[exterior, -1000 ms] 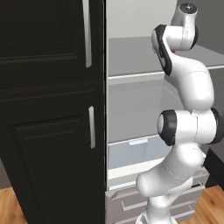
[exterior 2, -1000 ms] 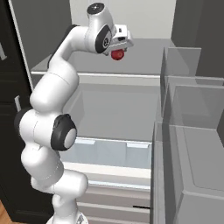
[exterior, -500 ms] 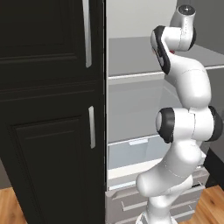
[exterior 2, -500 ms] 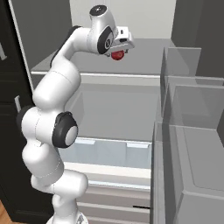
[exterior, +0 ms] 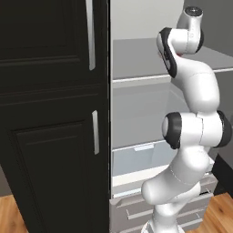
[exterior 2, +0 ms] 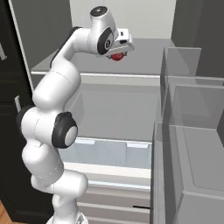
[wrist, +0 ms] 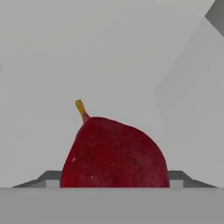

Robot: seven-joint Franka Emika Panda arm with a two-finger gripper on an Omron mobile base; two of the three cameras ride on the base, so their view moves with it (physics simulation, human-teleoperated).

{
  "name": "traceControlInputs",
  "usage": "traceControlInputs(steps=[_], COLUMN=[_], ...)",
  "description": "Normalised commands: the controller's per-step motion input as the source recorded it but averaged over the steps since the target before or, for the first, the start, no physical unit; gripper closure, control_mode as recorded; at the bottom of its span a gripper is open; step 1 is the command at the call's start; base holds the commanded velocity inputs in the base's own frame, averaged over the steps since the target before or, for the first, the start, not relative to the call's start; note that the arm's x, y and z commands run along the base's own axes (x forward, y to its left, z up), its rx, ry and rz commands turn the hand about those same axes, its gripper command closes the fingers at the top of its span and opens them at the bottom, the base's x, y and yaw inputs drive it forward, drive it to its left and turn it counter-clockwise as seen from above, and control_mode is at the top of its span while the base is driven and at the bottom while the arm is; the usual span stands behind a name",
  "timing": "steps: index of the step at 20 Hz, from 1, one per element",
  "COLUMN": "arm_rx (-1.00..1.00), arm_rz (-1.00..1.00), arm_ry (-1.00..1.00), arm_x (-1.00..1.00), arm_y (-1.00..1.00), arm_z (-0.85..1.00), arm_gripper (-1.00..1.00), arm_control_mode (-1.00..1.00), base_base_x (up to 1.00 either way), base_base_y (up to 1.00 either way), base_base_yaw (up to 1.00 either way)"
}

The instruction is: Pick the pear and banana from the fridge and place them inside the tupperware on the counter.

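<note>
Hand view: the pear (wrist: 114, 153), dark red with a short yellowish stem tilted up and to the left, sits in the lower middle and very close to the camera, its lower part hidden by a flat grey edge across the bottom of the picture. Two dark fingertips (wrist: 48, 178) peek out at either side of the fruit, one to its left and one to its right, so the pear lies between the jaws; whether the pads press on it or stand just clear cannot be told. Behind the fruit lies the pale grey-white interior of the fridge (wrist: 109, 52), with a darker corner at the upper right.

Right base view: the white arm reaches up and into the fridge (exterior 2: 144, 65), its gripper (exterior 2: 117, 55) low over the upper shelf (exterior 2: 144, 74), and the pear (exterior 2: 116, 56) shows as a small red spot directly beneath the hand, at or just above the shelf. Below it are a second glass shelf and a translucent drawer (exterior 2: 109, 151); the clear bins of the fridge door (exterior 2: 183, 131) stand to the right.

Left base view: black panelled cabinets (exterior: 50, 113) with silver handles (exterior: 95, 132) fill the left side, a strip of wooden floor (exterior: 9, 214) beneath them. No writing or labels can be read anywhere.
</note>
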Motion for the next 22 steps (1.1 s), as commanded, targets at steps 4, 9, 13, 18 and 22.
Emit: traceControlInputs(steps=[4,9,13,18,22], arm_rx=[0.0,0.0,0.0,0.01,0.11], arm_rz=[0.0,0.0,0.0,-0.02,-0.06], arm_ry=[-0.06,-0.38,-0.35,-0.17,0.0], arm_x=[-0.43,-0.81,-0.96,-0.99,-0.95], arm_y=[0.0,0.01,0.06,0.15,0.17], arm_z=[-0.13,-0.11,0.0,0.0,0.05], arm_gripper=[1.0,1.0,1.0,1.0,1.0], arm_control_mode=[-1.0,-1.0,-1.0,-1.0,-1.0], base_base_x=[0.0,0.0,0.0,0.0,0.0], base_base_y=[0.0,0.0,0.0,0.0,0.0], base_base_yaw=[0.0,0.0,0.0,0.0,0.0])
